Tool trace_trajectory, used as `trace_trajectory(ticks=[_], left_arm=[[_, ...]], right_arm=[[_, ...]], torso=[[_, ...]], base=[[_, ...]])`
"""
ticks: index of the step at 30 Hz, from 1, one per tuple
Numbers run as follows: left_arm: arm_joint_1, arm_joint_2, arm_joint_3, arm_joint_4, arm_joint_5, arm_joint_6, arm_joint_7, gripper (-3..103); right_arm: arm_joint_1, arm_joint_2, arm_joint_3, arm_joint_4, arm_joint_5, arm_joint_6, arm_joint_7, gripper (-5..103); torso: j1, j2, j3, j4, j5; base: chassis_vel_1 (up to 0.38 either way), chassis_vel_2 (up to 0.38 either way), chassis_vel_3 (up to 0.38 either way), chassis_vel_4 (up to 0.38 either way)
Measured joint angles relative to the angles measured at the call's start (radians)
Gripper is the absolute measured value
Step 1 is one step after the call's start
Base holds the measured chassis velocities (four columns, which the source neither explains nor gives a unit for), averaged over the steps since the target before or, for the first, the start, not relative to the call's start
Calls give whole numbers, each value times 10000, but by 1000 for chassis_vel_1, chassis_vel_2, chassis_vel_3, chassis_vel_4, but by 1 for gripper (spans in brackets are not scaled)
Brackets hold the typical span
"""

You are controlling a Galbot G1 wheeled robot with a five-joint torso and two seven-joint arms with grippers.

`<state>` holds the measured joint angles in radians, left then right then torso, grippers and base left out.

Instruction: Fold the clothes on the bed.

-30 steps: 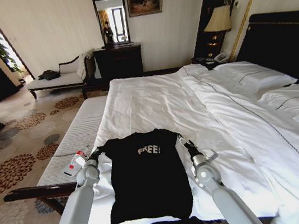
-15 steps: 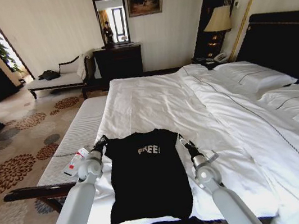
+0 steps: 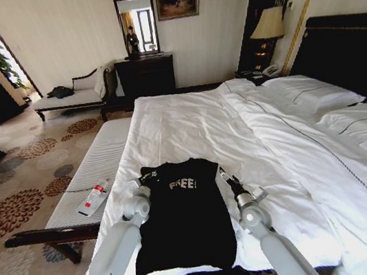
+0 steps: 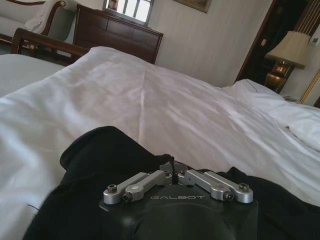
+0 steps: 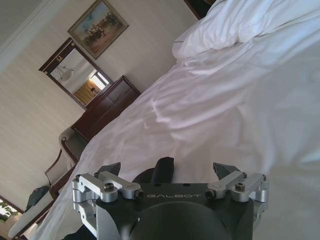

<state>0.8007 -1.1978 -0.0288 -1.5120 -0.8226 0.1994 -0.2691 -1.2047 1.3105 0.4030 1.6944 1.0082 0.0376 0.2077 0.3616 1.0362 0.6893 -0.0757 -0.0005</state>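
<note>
The left pincer (image 3: 149,178), clamped on the T-shirt (image 3: 182,218)'s sleeve, has carried it inward, starting a fold on the bed (image 3: 189,126); the right pincer (image 3: 223,174) waits spread at the opposite shoulder.

Bed (image 3: 188,119): white duvet (image 3: 291,155) spread over it, white pillows (image 3: 314,99) by the dark headboard (image 3: 351,48). Black T-shirt (image 3: 183,221) with white "FREE!" lettering lies flat at the near foot edge. Pale striped bench (image 3: 94,169) just beside the bed carries a small red-labelled bottle (image 3: 92,199).
</note>
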Motion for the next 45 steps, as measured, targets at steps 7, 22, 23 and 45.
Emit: trace_trajectory(ticks=[7,22,23,45], left_arm=[[159,-134,163,-76,12,73,-245,11],[1046,394,-2006,-763,-1189,-197,569,66],[924,413,-2017,-567,-1169,-178,495,71],[-376,-12,-1977,1754,-444,-16,188,99]], right_arm=[[-87,-11,43,12,-17,0,-9,100],[-103,114,-120,-19,-138,9,-21,100],[-105,124,-135,-23,-147,11,-22,100],[110,154,-337,-328,-147,18,6,100]], torso=[[0,0,0,1,-1],[0,0,0,0,-2],[0,1,0,0,-2],[1,0,1,2,-3]], base=[[0,0,0,0],[0,0,0,0],[0,0,0,0],[0,0,0,0]])
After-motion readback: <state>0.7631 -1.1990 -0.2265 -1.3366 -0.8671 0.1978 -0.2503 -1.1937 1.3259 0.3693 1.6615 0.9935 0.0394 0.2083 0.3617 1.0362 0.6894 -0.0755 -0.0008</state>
